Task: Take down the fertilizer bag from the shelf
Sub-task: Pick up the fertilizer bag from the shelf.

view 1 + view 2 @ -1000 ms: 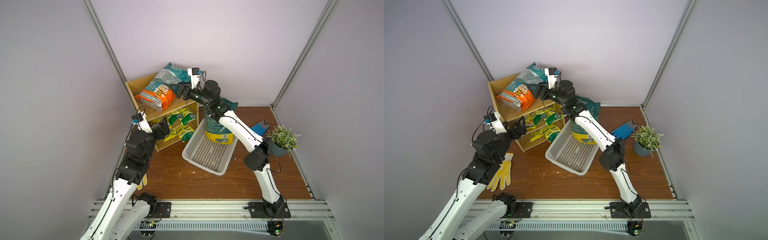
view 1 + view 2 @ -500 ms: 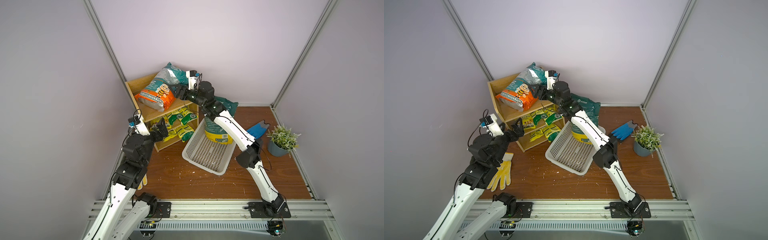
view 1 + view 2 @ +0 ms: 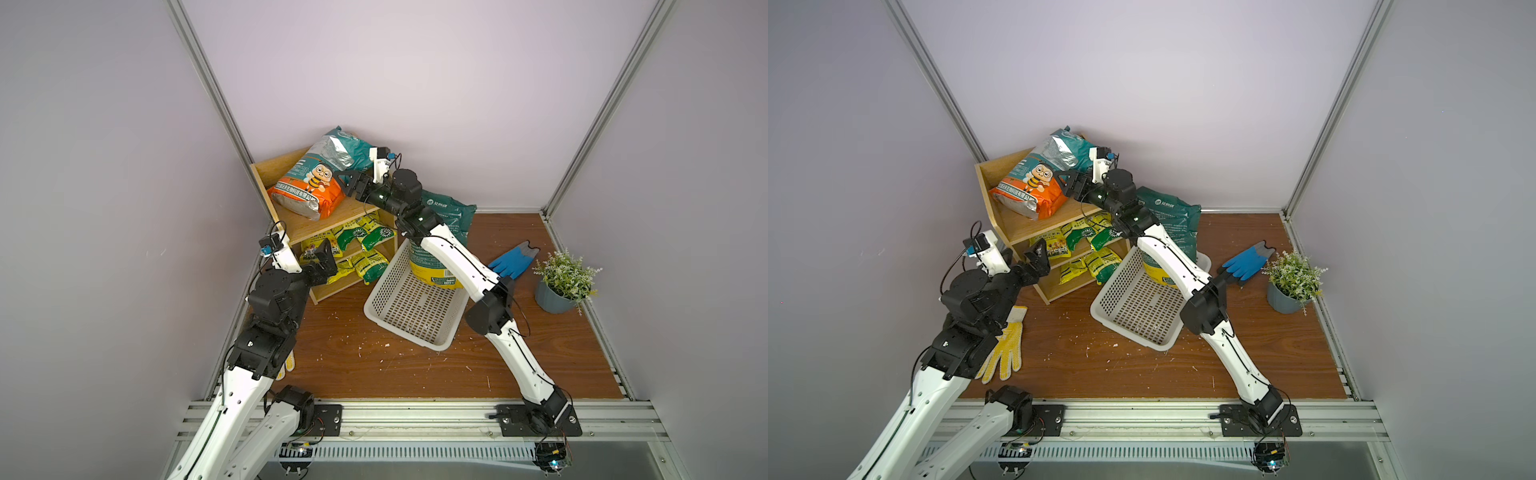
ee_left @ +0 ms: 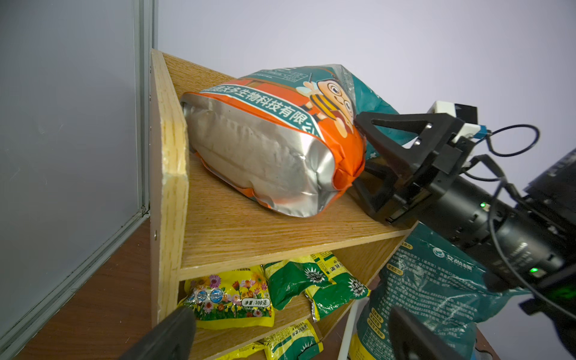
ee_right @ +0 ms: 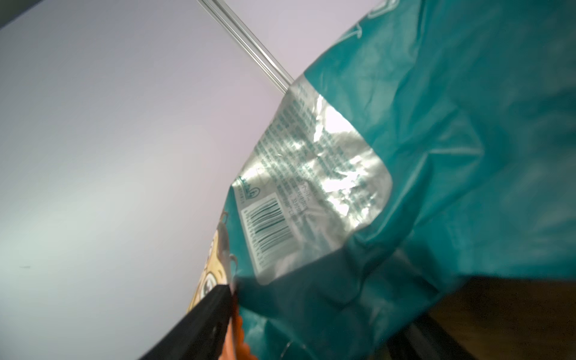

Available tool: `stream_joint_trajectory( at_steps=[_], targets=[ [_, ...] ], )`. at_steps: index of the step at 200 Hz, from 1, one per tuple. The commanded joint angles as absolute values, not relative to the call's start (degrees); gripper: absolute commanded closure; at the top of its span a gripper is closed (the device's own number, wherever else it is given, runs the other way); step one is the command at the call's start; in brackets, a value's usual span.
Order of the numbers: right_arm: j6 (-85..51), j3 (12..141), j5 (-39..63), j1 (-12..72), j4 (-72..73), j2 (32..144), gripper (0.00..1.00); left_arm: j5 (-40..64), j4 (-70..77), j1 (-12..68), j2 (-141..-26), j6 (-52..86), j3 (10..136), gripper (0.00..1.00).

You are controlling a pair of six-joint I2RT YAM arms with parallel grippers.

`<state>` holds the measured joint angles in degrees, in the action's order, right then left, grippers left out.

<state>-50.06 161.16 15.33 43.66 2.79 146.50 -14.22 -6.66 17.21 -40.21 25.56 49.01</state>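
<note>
Right tool [image 4: 357, 154]: jaws apart astride fertilizer bag [image 4: 258, 156] corner, hold unclear; risks slick foil slipping, tumbling off shelf [image 4: 249, 230] edge.

In the right wrist view the fertilizer bag [image 5: 436, 140] is blurred and cropped — its corner hides one fingertip of the right pincer [image 4: 358, 154].
</note>
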Motion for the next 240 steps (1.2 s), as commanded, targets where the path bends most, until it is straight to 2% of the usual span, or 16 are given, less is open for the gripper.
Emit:
stream_joint_trajectory(
  at_steps=[1, 17, 30, 36, 57, 102, 144, 185, 240],
  targets=[
    [-55.47, 164.63, 17.93, 43.91, 9.47, 148.85, 0.35, -14.63, -6.15, 17.05, -39.3, 25.69, 49.4, 0.01],
    [-54.19, 159.97, 17.89, 43.91, 11.93, 146.27, 0.57, -14.94, -6.5, 17.05, -38.97, 25.45, 49.3, 0.01],
    [-52.16, 154.83, 17.93, 43.9, 14.59, 143.04, 0.9, -15.18, -6.5, 17.05, -38.95, 25.31, 49.09, 0.01],
    [-51.0, 153.16, 17.93, 43.94, 15.73, 141.58, 1.0, -15.19, -6.5, 17.05, -38.94, 25.22, 49.04, 0.01],
    [-45.86, 151.74, 21.98, 43.84, 17.05, 138.12, 1.0, -14.78, -6.44, 17.05, -39.42, 25.47, 48.87, 0.01],
    [-36.34, 159.03, 29.81, 43.79, 8.81, 134.28, 1.0, -14.64, -5.5, 17.05, -40.39, 25.75, 47.11, 0.01],
    [-29.66, 156.88, 35.81, 42.6, 5.56, 125.81, 1.0, -14.13, -4.84, 17.05, -41.65, 25.2, 48.05, 0.01],
    [-21.66, 155.95, 37.09, 41.13, -2.51, 117.13, 1.0, -14.54, -4.83, 17.05, -42.2, 24.87, 48.81, 0.01],
    [-9.81, 139.3, 34.78, 40.27, -9.11, 100.02, 1.0, -15.95, -4.92, 17.05, -42.0, 24.56, 50.32, 0.01]
  ],
)
